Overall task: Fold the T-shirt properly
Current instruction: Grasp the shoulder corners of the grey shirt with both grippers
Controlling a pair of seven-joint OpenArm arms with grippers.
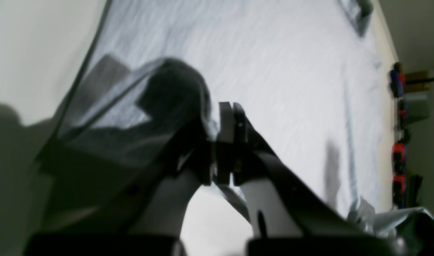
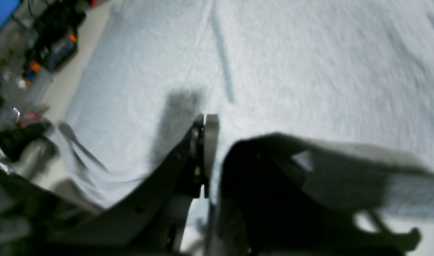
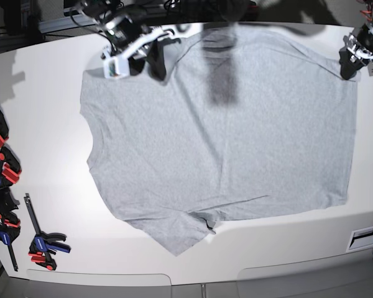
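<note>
Cloth covers most of the white table (image 3: 50,205): the T-shirt (image 3: 224,143) lies spread flat, plain grey side up, filling the middle of the tabletop in the base view. Its long axis runs sideways across that view, from 9 o'clock to 3 o'clock. The neckline curves along the 9 o'clock edge and the straight hem sits at 3 o'clock. One short sleeve sticks out toward 7 o'clock, its cuff slightly rumpled; the other sleeve is bunched up at 11 o'clock.

Nothing like a bin or tray shows up; only red-and-black bar clamps (image 3: 6,205) are fastened along the table's 9 o'clock edge, well apart from the fabric.

At 11 o'clock, the right gripper (image 2: 205,122) has its jaws pressed together on the T-shirt, with a lifted fold of grey cloth hanging dark beside it in its wrist view. At 2 o'clock, the left gripper (image 1: 231,110) is likewise clamped tight on the T-shirt at the hem corner, a fold of fabric draped over one finger.
</note>
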